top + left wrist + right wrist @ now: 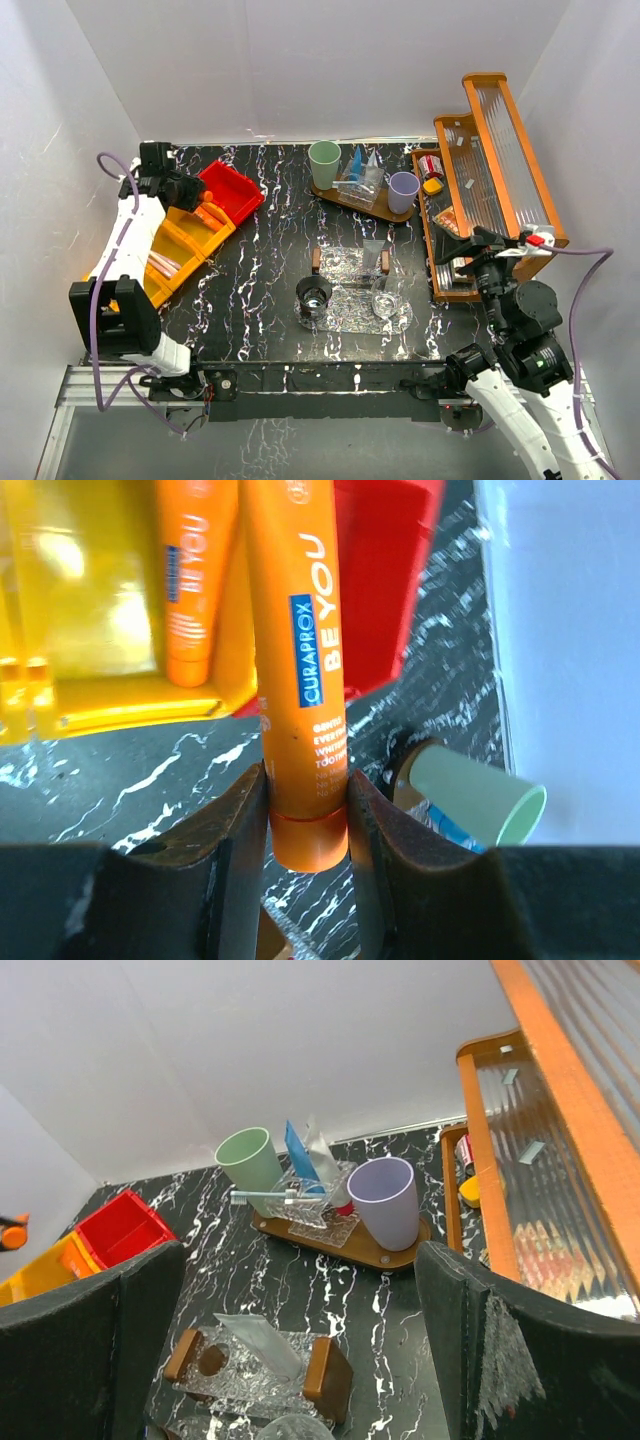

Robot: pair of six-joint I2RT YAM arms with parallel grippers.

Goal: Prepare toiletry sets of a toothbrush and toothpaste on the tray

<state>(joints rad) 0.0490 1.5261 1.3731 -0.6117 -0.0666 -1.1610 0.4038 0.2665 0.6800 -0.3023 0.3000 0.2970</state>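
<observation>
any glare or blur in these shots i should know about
Left wrist: orange tube sharp, yellow bin washed out by glare. Right wrist: lilac cup crisp, near pincer fingers dark and soft. Top view: even light, glints on the clear tray.

We see a glossy plastic skin on the orange tube [300, 680], shiny hard plastic in the red bin [232, 190] and yellow bin [200, 240], a polished, marble-veined black desk [270, 240], a smooth wooden tray [400, 1257], and a matt green cup [250, 1165].

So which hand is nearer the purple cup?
Right. The right hand sits open near the purple cup; the left hand is far across by the bins, holding an orange tube.
</observation>
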